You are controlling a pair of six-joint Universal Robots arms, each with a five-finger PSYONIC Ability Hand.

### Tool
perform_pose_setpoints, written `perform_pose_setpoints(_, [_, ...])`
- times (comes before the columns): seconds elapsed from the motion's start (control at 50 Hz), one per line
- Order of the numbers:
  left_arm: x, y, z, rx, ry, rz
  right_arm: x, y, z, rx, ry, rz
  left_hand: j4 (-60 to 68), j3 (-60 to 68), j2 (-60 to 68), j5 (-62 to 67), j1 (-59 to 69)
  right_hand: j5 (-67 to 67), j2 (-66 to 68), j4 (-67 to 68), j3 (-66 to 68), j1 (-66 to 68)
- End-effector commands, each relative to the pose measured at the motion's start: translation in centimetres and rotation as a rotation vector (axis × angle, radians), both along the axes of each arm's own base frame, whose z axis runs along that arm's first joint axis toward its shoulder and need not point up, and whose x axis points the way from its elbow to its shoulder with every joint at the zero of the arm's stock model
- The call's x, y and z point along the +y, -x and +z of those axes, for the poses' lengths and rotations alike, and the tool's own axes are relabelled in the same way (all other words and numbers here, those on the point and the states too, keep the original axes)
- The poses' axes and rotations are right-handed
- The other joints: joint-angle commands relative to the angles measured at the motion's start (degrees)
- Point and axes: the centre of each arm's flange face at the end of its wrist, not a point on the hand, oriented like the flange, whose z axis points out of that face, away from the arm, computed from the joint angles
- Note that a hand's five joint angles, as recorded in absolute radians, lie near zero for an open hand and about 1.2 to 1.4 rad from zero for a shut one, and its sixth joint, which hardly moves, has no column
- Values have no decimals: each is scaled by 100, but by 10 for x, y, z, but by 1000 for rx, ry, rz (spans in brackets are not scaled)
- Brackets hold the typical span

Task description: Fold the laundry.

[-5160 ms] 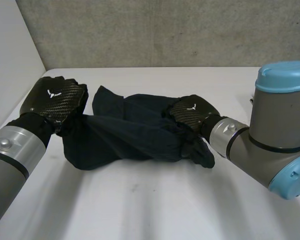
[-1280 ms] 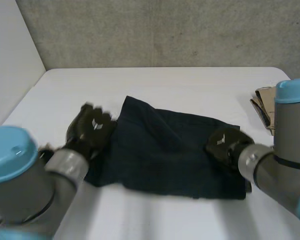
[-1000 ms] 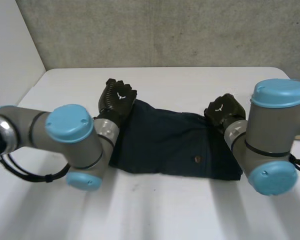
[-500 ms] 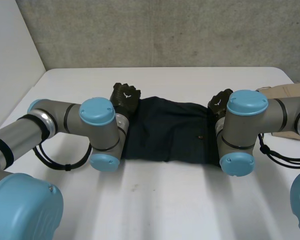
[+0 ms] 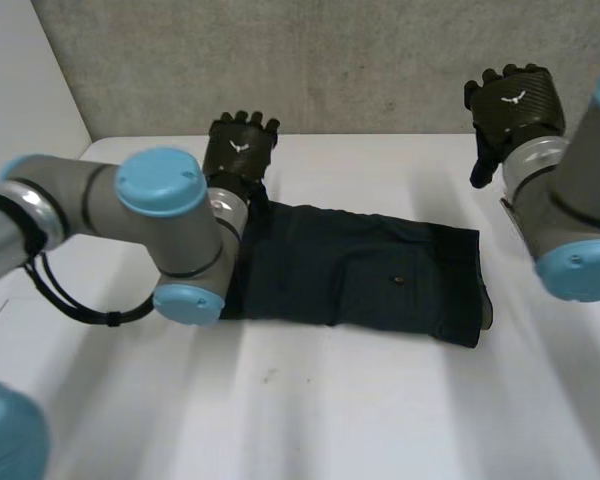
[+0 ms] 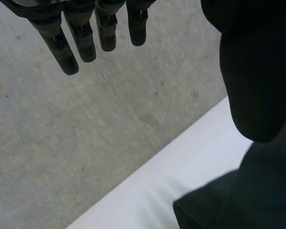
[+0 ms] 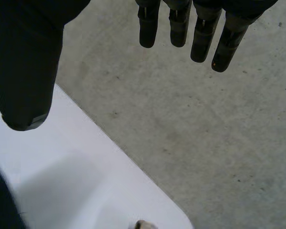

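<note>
Two hands, both mine, both empty. My left hand point(image 5: 239, 150) is up off the white table point(image 5: 310, 400), fingers point(image 6: 81, 40) straight and loosely spread, thumb point(image 6: 256, 71) apart from them, nothing held. It hangs just over the far left corner of the garment point(image 5: 360, 272). My right hand point(image 5: 513, 100) is raised higher, well apart from the garment, out past its far right corner, in front of the grey wall point(image 5: 330, 60). Its fingers point(image 7: 202, 33) are straight and its thumb point(image 7: 24, 62) is wide of them, with nothing in it. The garment is dark navy, lying flat mid-table as one long folded band running left to right. Edges are fairly straight, with a few soft creases and a small button point(image 5: 397, 281) on the top layer toward the right half. A lower layer sticks out as a lip at the near right corner. In the left wrist view a garment corner lies on the table below the thumb. My left arm point(image 5: 80, 200) crosses in front of the garment's left end in the head view. The right wrist view has a small tan thing point(image 7: 143, 224) at the table edge; I cannot tell what it is.
</note>
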Motion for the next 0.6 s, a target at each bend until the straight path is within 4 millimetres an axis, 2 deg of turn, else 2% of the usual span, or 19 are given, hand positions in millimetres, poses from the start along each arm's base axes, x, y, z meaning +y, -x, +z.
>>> perform_pose_setpoints(0.02, [32,-20,25,11,-22,-21,33,13,-11,-14,-229,39,-170,-225,-185,-282,-98,-349,-261,-343,-237,-167])
perform_pose_setpoints(0.04, [37,-22,25,11,-32,-29,39,21,-20,-46,-301,34,-170,-225,-185,-282,-98,-349,-261,-343,-237,-167])
perform_pose_setpoints(0.06, [48,-27,24,10,-53,-53,41,23,-24,-58,-325,36,-170,-225,-185,-282,-98,-349,-261,-343,-237,-167])
perform_pose_setpoints(0.1, [57,-30,23,13,-69,-78,46,28,-33,-74,-371,50,-170,-225,-185,-282,-98,-349,-261,-343,-237,-167])
perform_pose_setpoints(0.12, [68,-34,20,11,-93,-101,52,31,-44,-84,-419,72,-170,-225,-185,-282,-98,-349,-261,-343,-237,-167])
perform_pose_setpoints(0.2, [84,-43,13,6,-136,-120,69,38,-67,-84,-502,112,-170,-225,-185,-282,-98,-349,-261,-343,-237,-167])
perform_pose_setpoints(0.28, [96,-51,5,-4,-162,-122,68,50,-91,-101,-500,89,-170,-225,-185,-282,-98,213,301,219,325,395])
perform_pose_setpoints(0.38, [101,-56,-3,5,-146,-120,69,51,-109,-113,-455,94,-170,-225,-185,-282,-98,1072,1160,1077,1183,1253])
perform_pose_setpoints(0.44, [99,-59,-7,15,-131,-111,62,50,-126,-110,-431,91,-170,-225,-185,-282,-98,1559,1647,1564,1670,1741])
perform_pose_setpoints(0.6, [96,-64,-11,12,-137,-93,54,49,-145,-106,-457,84,-170,-225,-185,-282,-98,2197,2285,2203,2309,2379])
